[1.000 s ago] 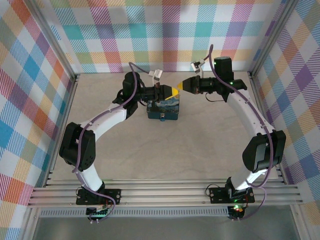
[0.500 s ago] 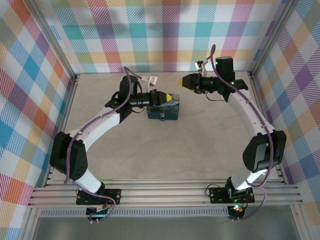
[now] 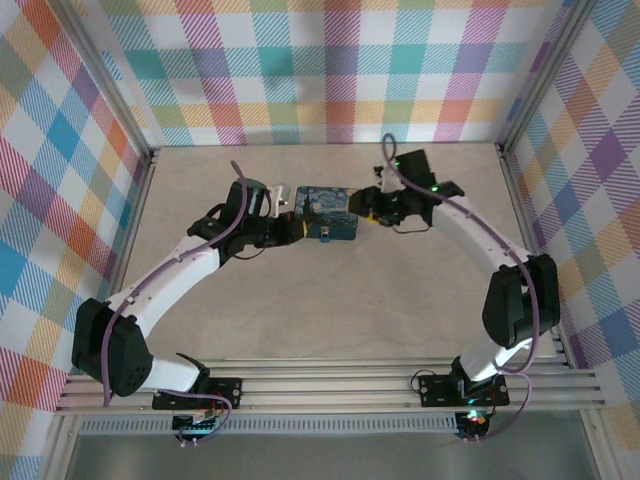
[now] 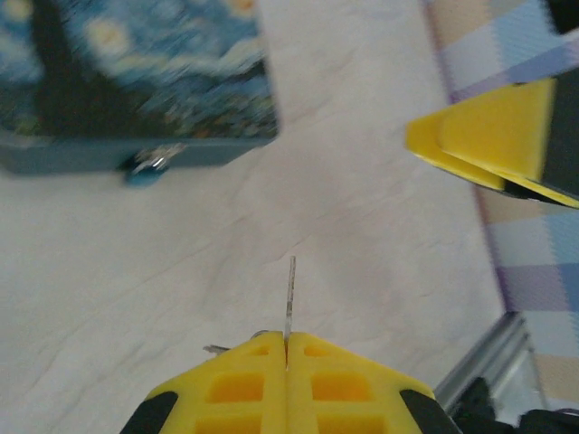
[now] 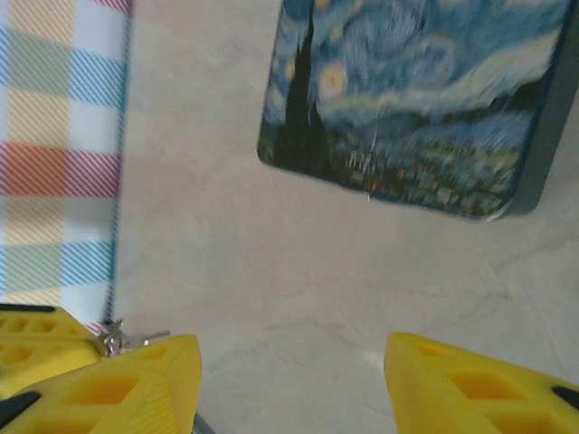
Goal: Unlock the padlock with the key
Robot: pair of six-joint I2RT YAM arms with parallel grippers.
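Observation:
A flat box [image 3: 325, 205] printed with a blue starry-night painting lies at the table's middle back. A small padlock [image 4: 149, 165] hangs on its front wall, blurred. My left gripper [image 4: 287, 339] is shut on the key [image 4: 290, 289], whose thin blade sticks out edge-on past the fingertips over bare table. In the top view the left gripper [image 3: 290, 228] sits at the box's front left corner. My right gripper [image 5: 289, 380] stands open and holds nothing. It hovers just right of the box [image 5: 416, 108], where the top view has the right gripper [image 3: 368, 203].
The beige tabletop [image 3: 330, 300] is bounded by aluminium rails and checked cloth walls [image 3: 330, 60]. The right gripper's yellow fingers [image 4: 493, 136] appear in the left wrist view, close across the box from the key.
The two grippers, which met above the box, have separated and dropped lower, still well above the table. The left one pulled back leftward with the key. The right one came down beside the box.

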